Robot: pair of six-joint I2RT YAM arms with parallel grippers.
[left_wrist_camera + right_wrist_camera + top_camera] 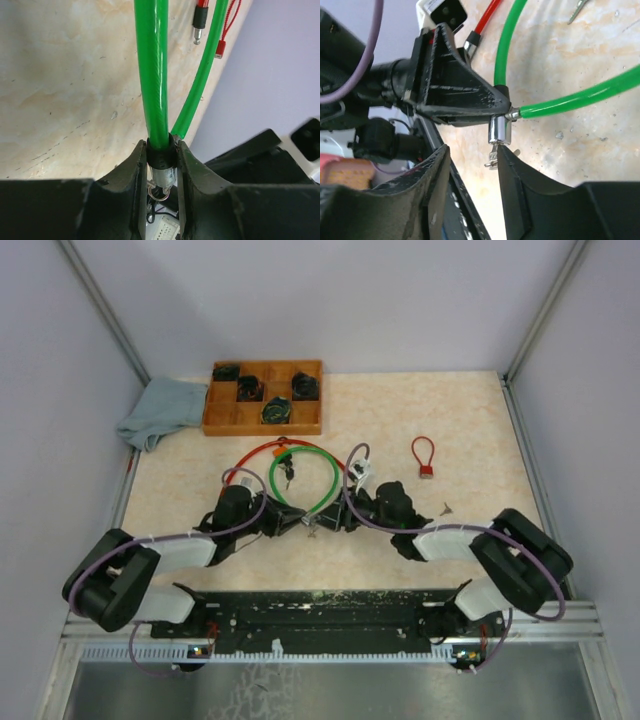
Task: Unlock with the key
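Right pincer (472, 156) astride key (493, 157), slack around it

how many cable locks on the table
3: a green cable lock at centre, a red-orange cable lock looped just behind it, a small red cable lock alone to the right. The dark things in the wooden tray are unclear.

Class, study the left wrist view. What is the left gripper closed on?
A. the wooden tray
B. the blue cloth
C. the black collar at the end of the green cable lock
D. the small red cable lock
C: in the left wrist view the left gripper presses its two fingers against both sides of the black collar of the green cable lock.
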